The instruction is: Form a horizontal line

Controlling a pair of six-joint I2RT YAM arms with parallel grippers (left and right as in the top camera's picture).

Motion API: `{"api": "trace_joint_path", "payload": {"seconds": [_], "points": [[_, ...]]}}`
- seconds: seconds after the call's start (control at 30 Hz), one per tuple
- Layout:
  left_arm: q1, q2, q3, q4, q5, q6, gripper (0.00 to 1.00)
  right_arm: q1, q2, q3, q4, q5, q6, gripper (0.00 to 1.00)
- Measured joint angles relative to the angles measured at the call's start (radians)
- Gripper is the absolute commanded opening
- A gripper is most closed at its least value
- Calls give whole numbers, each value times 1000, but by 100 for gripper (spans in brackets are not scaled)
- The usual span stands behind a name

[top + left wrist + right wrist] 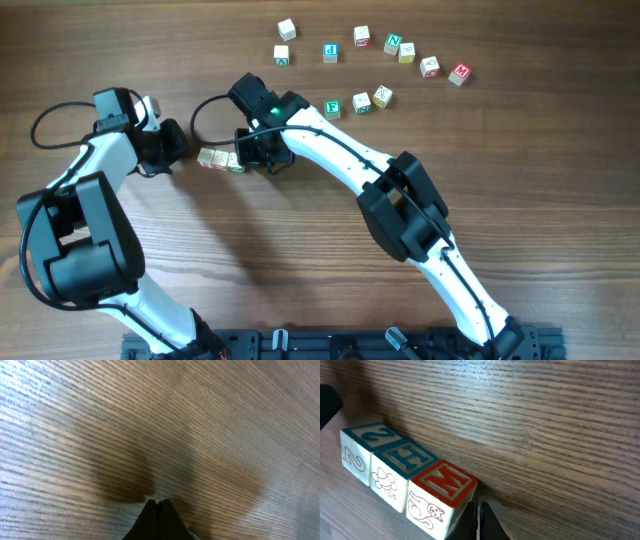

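The horizontal line is a short row of three pale letter cubes joined edge to edge, left of the table's middle. In the right wrist view the row reads a teal "2", a teal "H" and a red "M". My right gripper is shut and empty, its tips against the right side of the red M cube. My left gripper is shut and empty, a little left of the row. Its tips show only bare wood ahead.
Several single letter cubes lie scattered at the back right, among them a blue-lettered one, a green one and a red one. The wooden table stretches toward the front edge rail.
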Motion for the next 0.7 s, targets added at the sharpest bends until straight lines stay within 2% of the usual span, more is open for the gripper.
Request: {"api": "trace_joint_path", "payload": {"seconds": [0.7], "points": [[0,0,-25,8,11,0,4,1,0,-1,18,0,4,5]]}}
